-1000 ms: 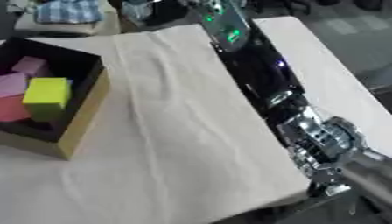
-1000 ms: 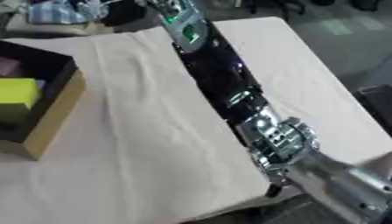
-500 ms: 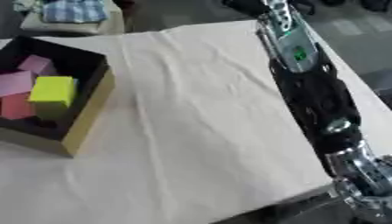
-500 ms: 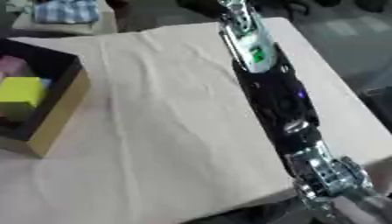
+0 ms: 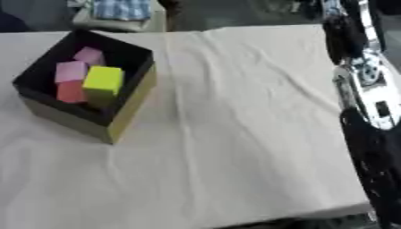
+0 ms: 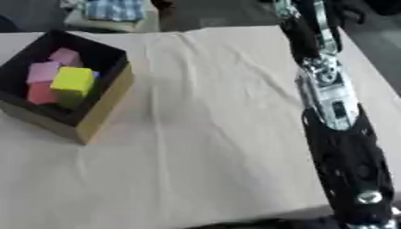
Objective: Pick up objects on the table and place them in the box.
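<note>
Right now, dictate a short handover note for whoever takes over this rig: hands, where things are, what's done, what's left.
Left hand: not in view.
Right hand: not in view; only the right arm shows, lying along the table's right side.
The box sits at the left on the cloth-covered table, holding a yellow block, two pink blocks and a red block.
Done: those blocks are boxed.
Left: no loose objects visible on the cloth.

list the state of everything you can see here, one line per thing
box: open, upright, on the cloth at the table's left
yellow-green block: inside the box, on top of the others
two pink blocks: inside the box
red block: inside the box, partly under the others
white cloth: spread over the table, wrinkled
right arm: stretched along the table's right edge, hand out of view
</note>
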### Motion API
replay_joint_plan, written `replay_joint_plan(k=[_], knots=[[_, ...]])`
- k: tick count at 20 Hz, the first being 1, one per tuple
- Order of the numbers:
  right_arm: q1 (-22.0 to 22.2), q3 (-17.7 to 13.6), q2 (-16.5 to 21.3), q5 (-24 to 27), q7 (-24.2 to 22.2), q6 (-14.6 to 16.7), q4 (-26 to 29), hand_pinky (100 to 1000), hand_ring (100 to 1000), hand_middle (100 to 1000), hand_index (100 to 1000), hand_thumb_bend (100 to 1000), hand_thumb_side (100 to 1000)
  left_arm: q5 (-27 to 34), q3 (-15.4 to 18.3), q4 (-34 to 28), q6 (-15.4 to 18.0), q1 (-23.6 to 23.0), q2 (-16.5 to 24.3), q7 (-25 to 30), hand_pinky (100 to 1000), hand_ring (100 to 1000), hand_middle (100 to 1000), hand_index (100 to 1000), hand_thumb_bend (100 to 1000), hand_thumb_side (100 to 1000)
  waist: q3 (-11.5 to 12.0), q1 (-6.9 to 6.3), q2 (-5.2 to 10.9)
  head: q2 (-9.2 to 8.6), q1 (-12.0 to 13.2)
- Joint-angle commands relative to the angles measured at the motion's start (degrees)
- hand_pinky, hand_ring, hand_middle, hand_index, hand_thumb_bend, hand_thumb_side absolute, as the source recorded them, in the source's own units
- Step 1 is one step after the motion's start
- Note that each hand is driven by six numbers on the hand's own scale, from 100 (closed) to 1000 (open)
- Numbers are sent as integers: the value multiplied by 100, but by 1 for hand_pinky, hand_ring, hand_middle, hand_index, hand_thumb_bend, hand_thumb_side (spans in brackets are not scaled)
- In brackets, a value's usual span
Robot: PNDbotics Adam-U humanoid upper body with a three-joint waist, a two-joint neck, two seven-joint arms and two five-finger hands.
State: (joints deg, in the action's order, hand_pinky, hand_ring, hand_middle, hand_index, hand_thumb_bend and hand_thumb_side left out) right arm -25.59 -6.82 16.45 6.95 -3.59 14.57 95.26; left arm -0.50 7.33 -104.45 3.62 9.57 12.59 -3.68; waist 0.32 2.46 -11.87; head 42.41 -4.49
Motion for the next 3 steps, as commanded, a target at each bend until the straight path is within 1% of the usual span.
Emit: replay_joint_plan(k=[1, 3], knots=[[171, -68, -47, -34, 20, -7, 224, 723, 662, 713, 904, 100, 590, -27, 45, -43, 16, 35, 151, -37, 845, 708, 664, 869, 100, 704, -16, 3, 178, 81, 229], [389, -80, -161, -46, -18, -5, 283, 723, 668, 711, 900, 100, 606, -28, 49, -27, 19, 37, 151, -47, 846, 711, 666, 868, 100, 704, -36, -12, 176, 110, 305]])
